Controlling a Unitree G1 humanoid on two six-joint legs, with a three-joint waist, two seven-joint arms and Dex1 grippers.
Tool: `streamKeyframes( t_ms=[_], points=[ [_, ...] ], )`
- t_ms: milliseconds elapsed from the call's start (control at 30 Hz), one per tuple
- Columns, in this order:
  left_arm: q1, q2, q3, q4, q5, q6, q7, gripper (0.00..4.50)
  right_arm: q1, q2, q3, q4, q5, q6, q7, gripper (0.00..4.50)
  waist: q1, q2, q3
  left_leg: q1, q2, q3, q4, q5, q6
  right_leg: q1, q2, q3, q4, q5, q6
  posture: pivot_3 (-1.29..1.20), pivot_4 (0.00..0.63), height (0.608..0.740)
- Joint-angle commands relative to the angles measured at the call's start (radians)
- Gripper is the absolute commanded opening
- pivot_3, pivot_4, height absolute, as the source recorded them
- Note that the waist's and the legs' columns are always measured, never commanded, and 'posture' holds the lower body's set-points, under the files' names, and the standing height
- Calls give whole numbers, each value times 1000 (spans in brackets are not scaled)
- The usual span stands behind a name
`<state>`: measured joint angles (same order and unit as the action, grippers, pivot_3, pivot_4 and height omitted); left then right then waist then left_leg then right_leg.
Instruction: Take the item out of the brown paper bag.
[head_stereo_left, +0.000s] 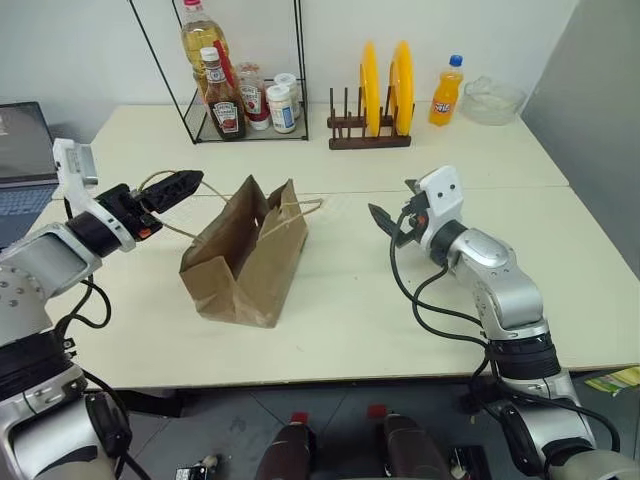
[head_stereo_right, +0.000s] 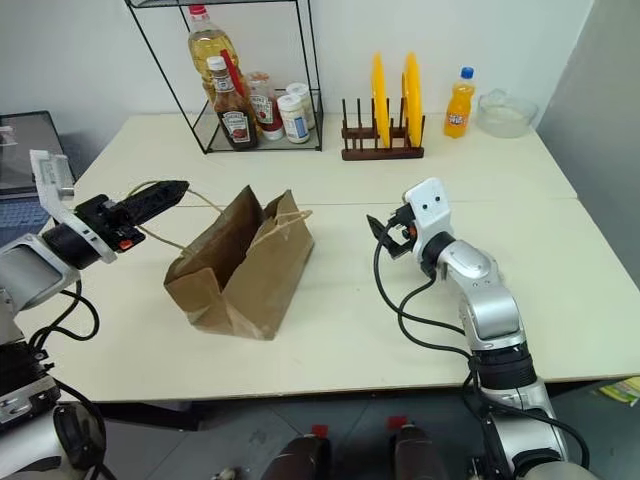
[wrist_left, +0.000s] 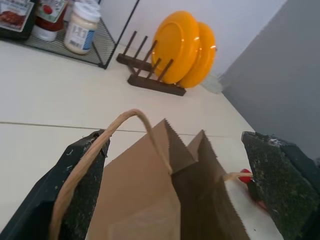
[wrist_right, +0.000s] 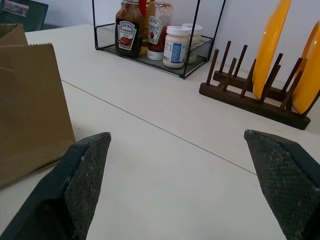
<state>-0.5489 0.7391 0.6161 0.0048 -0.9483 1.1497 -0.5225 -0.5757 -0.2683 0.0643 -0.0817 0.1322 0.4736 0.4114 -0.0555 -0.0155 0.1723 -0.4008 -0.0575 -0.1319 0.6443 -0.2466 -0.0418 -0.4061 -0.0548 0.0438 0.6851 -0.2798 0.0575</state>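
Brown paper bag (head_stereo_left: 245, 262) upright — handle (wrist_left: 95, 160) draped over spread left gripper (head_stereo_left: 178, 187).

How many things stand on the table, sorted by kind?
Paper bag: 1
Yellow plates in the wooden rack: 2
Orange drink bottle: 1
Clear bowl: 1
Wire shelf with bottles and jars: 1
Total: 7, counting the rack
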Motion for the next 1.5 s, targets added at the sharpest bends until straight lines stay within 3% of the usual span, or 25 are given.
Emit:
streamKeyframes(
  t_ms=[33, 333, 500, 800, 1367, 1500],
  points=[
    [29, 31, 2, -39, -26, 14, -18, 4479, -24, 1, 7, -18, -7, -39, 5, 4500, 0, 0, 0, 0, 0, 0, 0, 0, 0, 0, 0, 0, 0, 0, 0, 0, 150, 740],
    [158, 110, -12, -73, 2, -2, -71, 4479, -21, 1, 19, -15, -6, -42, 11, 4500, 0, 0, 0, 0, 1, 0, -1, 0, 0, 0, 0, 0, -1, 0, 0, 0, 150, 740],
    [207, 107, -14, -117, 0, -23, -86, 4479, -18, -2, 26, -20, -6, -41, 16, 4500, 0, 0, 0, 0, 1, 0, -1, 0, 0, 0, 0, 0, -2, 0, 0, 0, 150, 740],
    [161, 68, -13, -118, -14, -47, -44, 4479, -17, -3, 33, -11, -13, -55, 24, 4500, 3, 0, 0, 0, 1, 0, -1, 0, 0, 0, 0, 0, -2, 0, 0, 0, 150, 740],
    [405, 107, 146, -249, -126, 0, -81, 4479, 75, -19, 43, -105, 3, -23, 50, 4500, 5, 0, 0, 0, 2, 0, -2, -2, 3, 1, 0, 0, -3, 0, 0, 0, 150, 740],
    [527, 135, 194, -305, -132, -11, -143, 4479, 130, -33, 32, -178, 25, 7, 54, 4500, 5, 0, 0, 0, 2, 0, -2, -2, 3, 1, -1, 0, -4, 0, 0, 0, 150, 740]
  ],
)
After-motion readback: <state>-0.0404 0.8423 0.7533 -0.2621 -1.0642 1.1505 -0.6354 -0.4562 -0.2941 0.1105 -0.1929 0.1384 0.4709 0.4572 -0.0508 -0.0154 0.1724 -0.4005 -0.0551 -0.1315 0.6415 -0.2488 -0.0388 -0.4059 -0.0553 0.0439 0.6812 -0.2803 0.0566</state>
